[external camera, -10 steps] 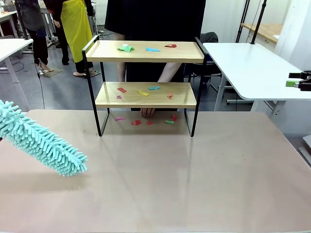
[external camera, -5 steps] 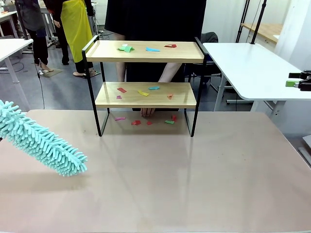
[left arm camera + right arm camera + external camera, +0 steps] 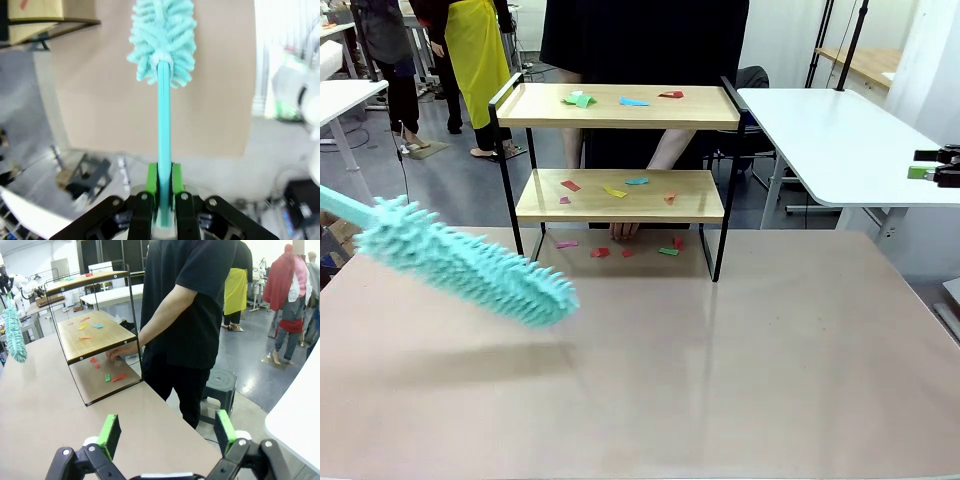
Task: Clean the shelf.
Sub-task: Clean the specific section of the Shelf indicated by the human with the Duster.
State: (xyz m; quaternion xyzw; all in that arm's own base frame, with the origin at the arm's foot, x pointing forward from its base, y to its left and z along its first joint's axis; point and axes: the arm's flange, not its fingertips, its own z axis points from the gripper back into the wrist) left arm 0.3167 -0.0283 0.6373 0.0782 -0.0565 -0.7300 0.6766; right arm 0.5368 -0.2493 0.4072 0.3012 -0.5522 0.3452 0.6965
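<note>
The shelf (image 3: 620, 120) stands at the table's far middle, two wooden boards on a black frame, also seen in the right wrist view (image 3: 95, 335). Coloured paper scraps (image 3: 620, 100) lie on both boards and on the table beneath. A teal fluffy duster (image 3: 470, 265) hangs tilted over the table, left of the shelf's front leg. My left gripper (image 3: 165, 187) is shut on the duster's handle (image 3: 164, 115). My right gripper (image 3: 167, 432) is open and holds nothing, out past the table's right side (image 3: 930, 164).
A person in black stands behind the shelf, one hand (image 3: 625, 230) resting on the table under the lower board. A white table (image 3: 840, 140) stands at the right. Dressed figures stand at the back left. The beige table (image 3: 720, 380) has bare surface in front.
The duster has swung up and to the right, its tip now near the shelf's left front leg. The right gripper has not moved.
</note>
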